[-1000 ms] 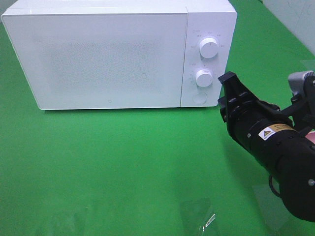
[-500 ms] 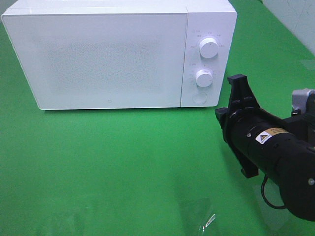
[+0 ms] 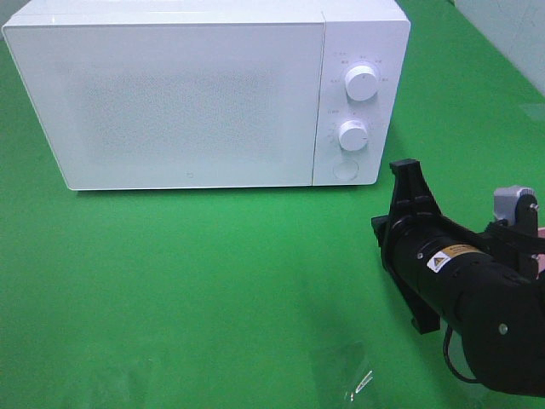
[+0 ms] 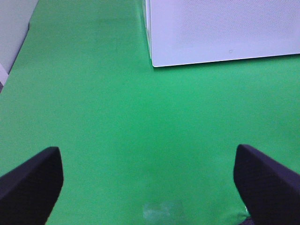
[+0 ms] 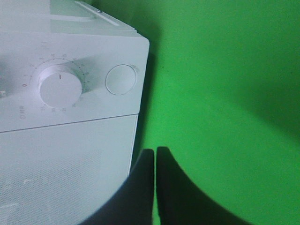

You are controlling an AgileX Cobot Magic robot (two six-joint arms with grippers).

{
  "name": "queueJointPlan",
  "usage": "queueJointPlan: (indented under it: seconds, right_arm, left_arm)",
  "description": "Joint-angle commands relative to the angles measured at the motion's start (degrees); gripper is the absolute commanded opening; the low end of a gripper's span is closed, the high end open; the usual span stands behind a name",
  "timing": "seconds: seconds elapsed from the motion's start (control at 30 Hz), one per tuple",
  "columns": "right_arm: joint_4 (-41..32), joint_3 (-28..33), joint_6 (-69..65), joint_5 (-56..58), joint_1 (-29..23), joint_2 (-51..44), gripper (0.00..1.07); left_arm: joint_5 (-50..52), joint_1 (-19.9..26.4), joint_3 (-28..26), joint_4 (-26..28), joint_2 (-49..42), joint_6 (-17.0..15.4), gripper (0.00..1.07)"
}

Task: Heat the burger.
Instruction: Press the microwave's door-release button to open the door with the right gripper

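burger: not in any view, so its place could not be told; behind the shut door was a guess at most
door [image 3: 179, 102]: shut, and its frosted front hid the inside
microwave [image 3: 51, 21]: sat at the far side of the green table [image 3: 187, 281], long axis across the exterior view, control panel [image 3: 379, 51] at its right end
controls: upper knob [image 3: 362, 83], lower knob [image 3: 352, 135], round button [image 3: 345, 169], stacked top to bottom
right gripper [image 3: 407, 170]: clenched, fingers pressed together, nothing between them; near the panel's lower right corner, not touching
key relation: round button lay just left of and beyond the right gripper's tip in the exterior view, lower knob right above it
left gripper [image 4: 146, 154]: released, fingers wide apart, holding nothing; over bare table facing the microwave's lower left corner, out of the exterior view
nearer arm: right for anything on the panel, left for the door's far edge
step (judged): a press or a dial turn on the panel, which one unclear
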State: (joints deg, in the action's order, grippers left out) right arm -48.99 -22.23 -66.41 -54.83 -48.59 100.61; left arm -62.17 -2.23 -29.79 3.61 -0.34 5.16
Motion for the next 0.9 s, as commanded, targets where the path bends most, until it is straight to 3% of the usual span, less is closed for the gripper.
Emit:
queueJointPlan:
  seconds: [0.03, 0.4, 0.9]
  right_arm:
    - [5.5, -1.7, -2.5, 0.2, 2.6, 1.7, 0.00]
    - [13.8, -6.8, -4.6, 1.9, 10.1, 5.8, 0.00]
    - [14.7, -14.4, -6.4, 4.6, 13.3, 12.7, 0.00]
  left_arm:
    - [0.9, -0.2, 0.1, -0.1, -1.3, 0.0, 0.91]
    - [0.9, -0.2, 0.1, -0.1, -1.3, 0.0, 0.91]
    - [0.9, -0.2, 0.1, -0.1, -1.3, 0.0, 0.91]
